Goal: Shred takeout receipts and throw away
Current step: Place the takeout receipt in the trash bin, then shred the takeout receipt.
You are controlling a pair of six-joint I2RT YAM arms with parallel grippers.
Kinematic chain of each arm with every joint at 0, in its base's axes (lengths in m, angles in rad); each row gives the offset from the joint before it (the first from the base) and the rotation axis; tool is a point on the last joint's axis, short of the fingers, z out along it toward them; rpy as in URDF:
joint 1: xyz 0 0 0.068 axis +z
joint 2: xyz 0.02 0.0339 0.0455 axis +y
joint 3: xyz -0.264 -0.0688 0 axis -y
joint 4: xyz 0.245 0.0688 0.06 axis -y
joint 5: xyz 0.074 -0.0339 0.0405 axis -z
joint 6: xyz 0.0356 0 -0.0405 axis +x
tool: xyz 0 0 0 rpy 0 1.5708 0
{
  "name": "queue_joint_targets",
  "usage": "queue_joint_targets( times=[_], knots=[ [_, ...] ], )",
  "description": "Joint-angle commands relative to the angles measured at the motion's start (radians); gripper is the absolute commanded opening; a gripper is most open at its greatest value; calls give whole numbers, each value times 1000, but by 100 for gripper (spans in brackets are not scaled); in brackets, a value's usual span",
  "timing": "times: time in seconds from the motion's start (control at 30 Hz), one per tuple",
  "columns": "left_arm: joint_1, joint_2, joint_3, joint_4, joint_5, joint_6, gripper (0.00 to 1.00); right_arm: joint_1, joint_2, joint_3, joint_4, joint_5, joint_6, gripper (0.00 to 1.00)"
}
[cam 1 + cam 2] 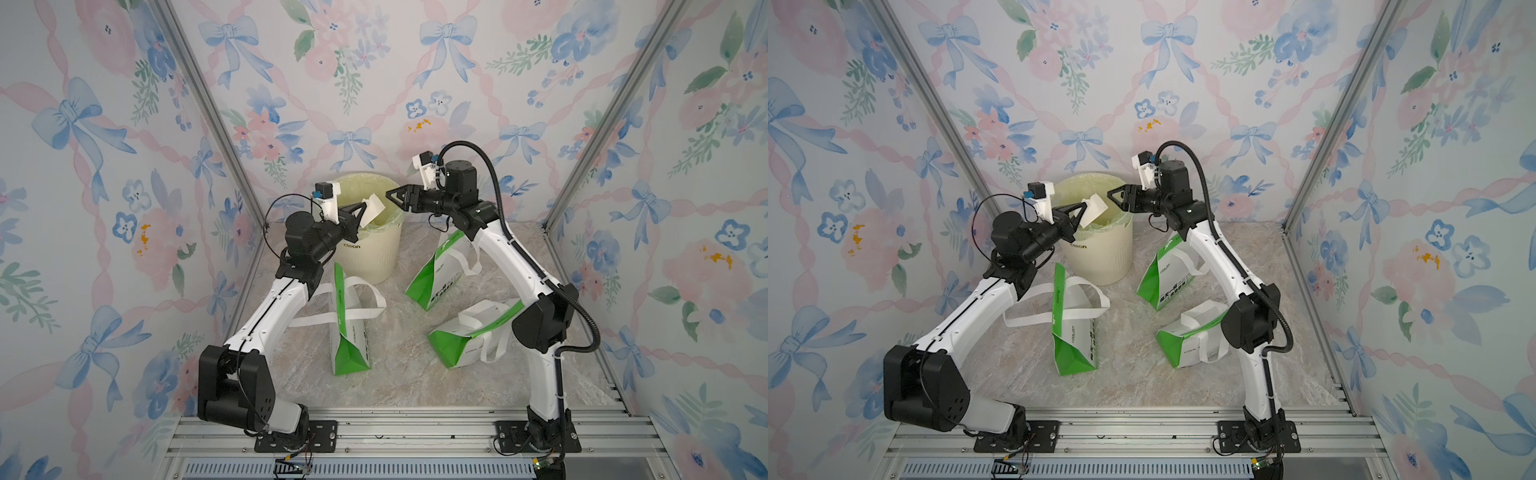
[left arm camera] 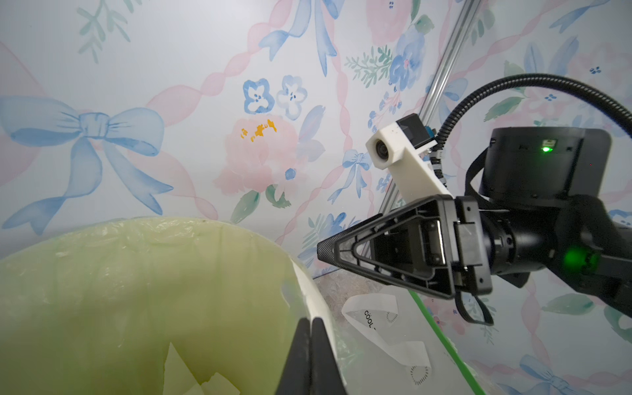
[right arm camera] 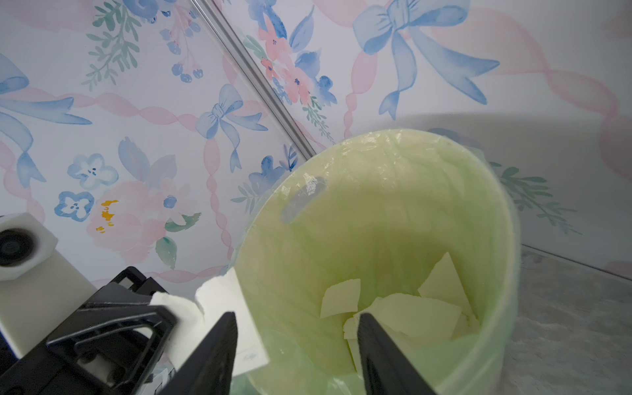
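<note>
Receipt piece: a torn white slip, held over the open mouth of the bin, just above its rim and not yet dropped.
Left hand: my left hand has its fingers pressed together on one edge of the receipt piece, and the rest of the slip hangs free over the bin.
Right hand: my right hand has its fingers apart with nothing between them. It hovers over the bin's mouth across from the left hand, near the slip and not touching it.
Shreds: several pale torn pieces lie at the bottom of the bin, inside its translucent green liner.
Done, in my judgement: tearing is well advanced, since part of the paper is already in the bin.
Left, in my judgement: the held piece must be let go into the bin, or torn once more first.
Further slips: none visible outside the bin; I cannot tell whether the bags hold any.
Bags: three green-and-white bags with white loop handles sit in front of the bin.
Desk: a marbled grey-beige surface carries the bin, with no loose scraps visible around it.
Room: floral wallpaper with blue bows stands behind and to both sides of the bin, with metal posts at the corners.
</note>
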Motion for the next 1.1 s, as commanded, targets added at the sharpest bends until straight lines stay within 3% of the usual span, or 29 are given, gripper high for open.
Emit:
queue_joint_targets(
  times=[0.0,0.33,0.57,0.8,1.07],
  knots=[
    [1,-66,-13,31,83,41,0,-12,-117,-18,-55,-43,-41,59],
    [-30,-109,-36,34,208,120,0,24,-167,-25,-200,-271,-79,65],
    [-46,-113,-36,41,263,136,0,45,-167,-25,-244,-310,-89,59],
    [-45,-115,-38,57,271,125,0,46,-176,-63,-178,-349,-39,39],
    [-45,-112,-45,99,242,87,0,47,-195,-141,-59,-360,29,1]
  ],
)
